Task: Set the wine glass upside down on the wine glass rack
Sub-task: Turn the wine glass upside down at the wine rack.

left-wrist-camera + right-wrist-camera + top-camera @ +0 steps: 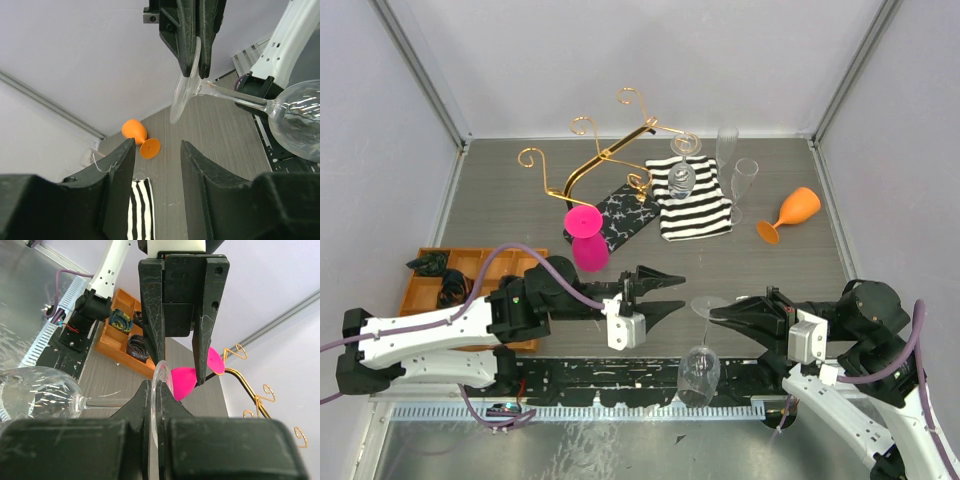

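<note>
The clear wine glass (700, 372) is held sideways above the table's near edge, and my right gripper (718, 316) is shut on its round foot (161, 385). Its bowl (299, 120) points toward the arm bases. My left gripper (678, 292) faces the foot from the left, open, with nothing between its fingers (119, 186); a small gap separates them from the foot. The gold wire wine glass rack (610, 152) stands at the back on its black marbled base (625, 215). A pink glass (586, 240) hangs upside down from it.
An orange tray (470, 252) with dark parts lies at the left under my left arm. A small clear glass (681, 180) hangs upside down from the rack, over a striped cloth. Two flutes (744, 182) stand beside it. An orange glass (790, 215) lies on its side at the right.
</note>
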